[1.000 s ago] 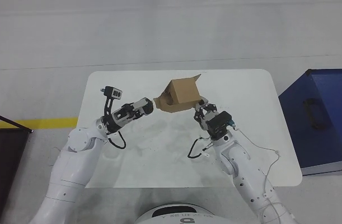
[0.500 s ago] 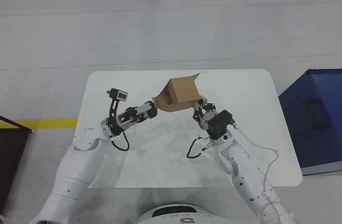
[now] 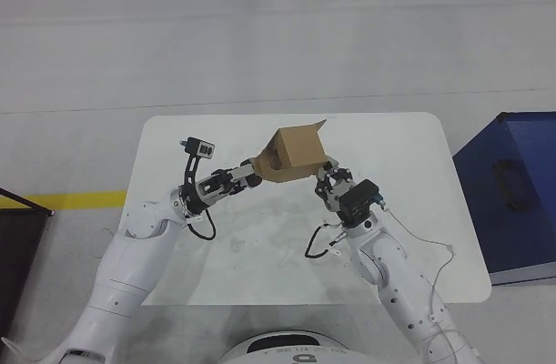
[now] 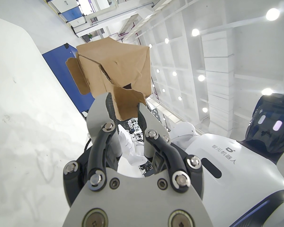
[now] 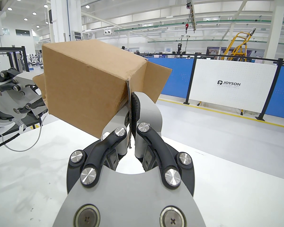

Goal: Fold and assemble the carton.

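Top view: my left gripper (image 3: 256, 169) has slid right and a little farther across the table (image 3: 405, 227) over the past second. It started just short of the carton (image 3: 296, 153) and is now at its left end. My right gripper (image 3: 325, 176) has stayed at the carton's near right corner, and the carton itself has hardly shifted.

The carton hangs above the far middle of the table, between my two grippers. As best I can judge, its long axis runs from near left to far right. The end with the folded flaps faces left, toward my left gripper. One open flap (image 3: 318, 127) sticks out at the far right.

In the left wrist view, my left gripper (image 4: 124, 106) has its fingers spread apart. A small flap (image 4: 127, 101) of the carton (image 4: 118, 69) shows in the gap between them. I cannot tell whether either finger touches it.

In the right wrist view, my right gripper (image 5: 132, 109) has its fingers pressed together on the thin edge of a cardboard panel at the carton's lower corner. The carton (image 5: 85, 83) is tilted and lifted off the table (image 5: 227, 178), with its brown side wall facing me. The left gripper (image 5: 41, 106) is at the carton's opposite end.

A blue bin (image 3: 523, 196) stands on the floor beyond the table's right edge.
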Action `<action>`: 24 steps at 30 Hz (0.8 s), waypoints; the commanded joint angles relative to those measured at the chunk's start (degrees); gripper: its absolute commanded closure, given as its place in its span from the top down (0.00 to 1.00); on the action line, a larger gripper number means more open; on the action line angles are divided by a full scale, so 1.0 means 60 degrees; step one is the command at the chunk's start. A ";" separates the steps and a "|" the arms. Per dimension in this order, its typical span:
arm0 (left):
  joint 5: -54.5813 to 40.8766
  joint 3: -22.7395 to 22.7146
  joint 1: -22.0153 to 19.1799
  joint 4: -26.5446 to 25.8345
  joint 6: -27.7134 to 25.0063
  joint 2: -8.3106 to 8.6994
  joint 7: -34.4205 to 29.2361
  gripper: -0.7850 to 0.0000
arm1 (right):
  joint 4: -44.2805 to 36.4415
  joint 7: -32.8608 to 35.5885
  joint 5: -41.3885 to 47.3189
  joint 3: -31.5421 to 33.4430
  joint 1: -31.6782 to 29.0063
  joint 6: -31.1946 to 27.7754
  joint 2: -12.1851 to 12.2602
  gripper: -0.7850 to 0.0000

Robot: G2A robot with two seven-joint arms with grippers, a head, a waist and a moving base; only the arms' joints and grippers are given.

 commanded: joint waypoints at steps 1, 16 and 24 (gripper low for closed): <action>0.0009 0.0002 -0.0038 0.0009 0.0008 -0.0004 0.0014 0.24 | 0.0002 0.0048 -0.0072 -0.0025 0.0035 -0.0069 0.0002 0.00; 0.0288 0.0069 -0.0256 0.0219 0.0249 -0.0027 0.0180 0.21 | -0.0033 0.0292 -0.1465 -0.0143 0.0214 0.0063 0.0048 0.00; 0.0761 0.0007 -0.0279 0.0207 0.0503 0.0000 0.0421 0.16 | -0.0103 0.0379 -0.2522 -0.0219 0.0233 0.0224 0.0097 0.00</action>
